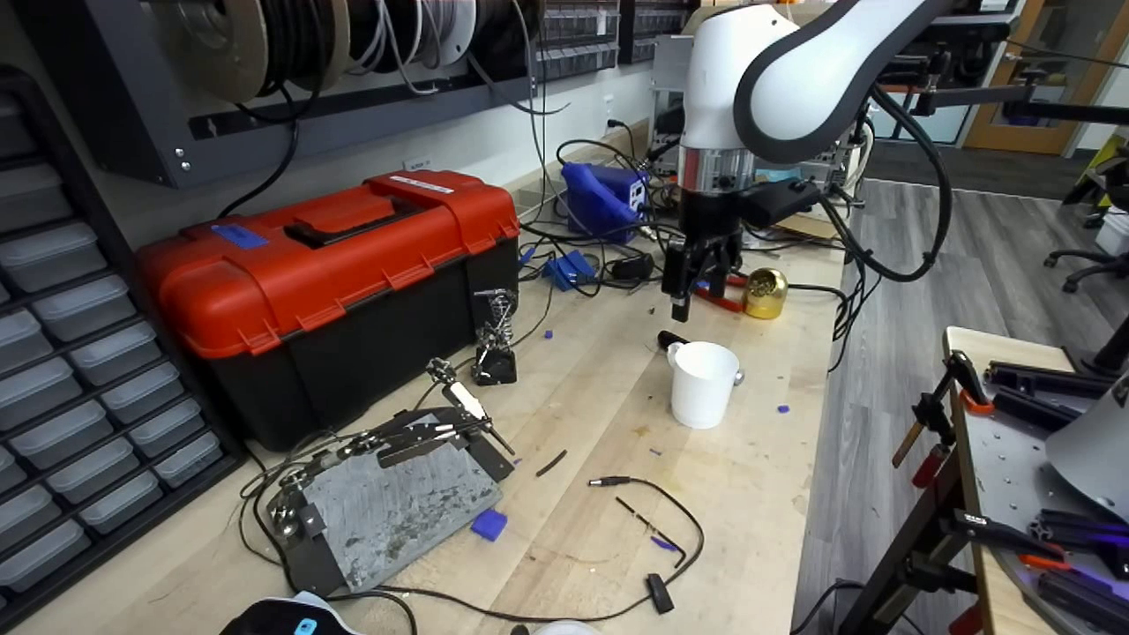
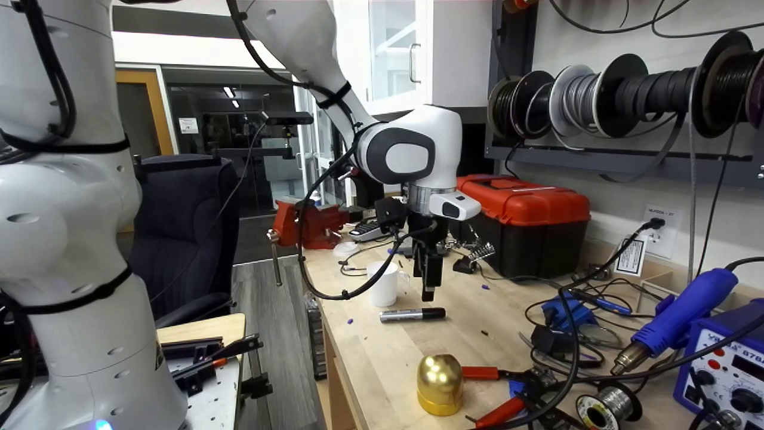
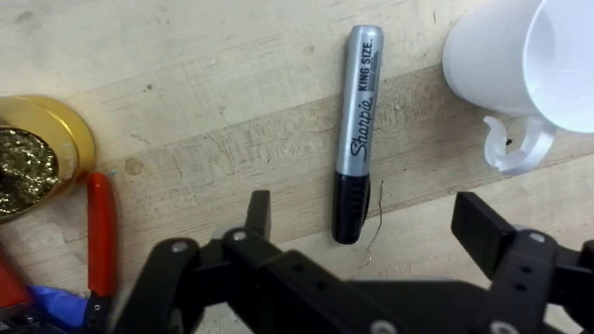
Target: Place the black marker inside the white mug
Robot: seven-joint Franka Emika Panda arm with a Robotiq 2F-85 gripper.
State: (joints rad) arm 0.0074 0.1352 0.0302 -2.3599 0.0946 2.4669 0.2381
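Currently: my black two-fingered gripper [image 3: 365, 213], spread; silver-and-black cylindrical marker [image 3: 358, 132], ungrasped. Step, I judge: approach; next: lower, pinch.

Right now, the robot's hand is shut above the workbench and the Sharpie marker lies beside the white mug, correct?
Not quite: the hand is open, its fingers spread apart in the wrist view. It is above the workbench, and the Sharpie marker lies beside the white mug.
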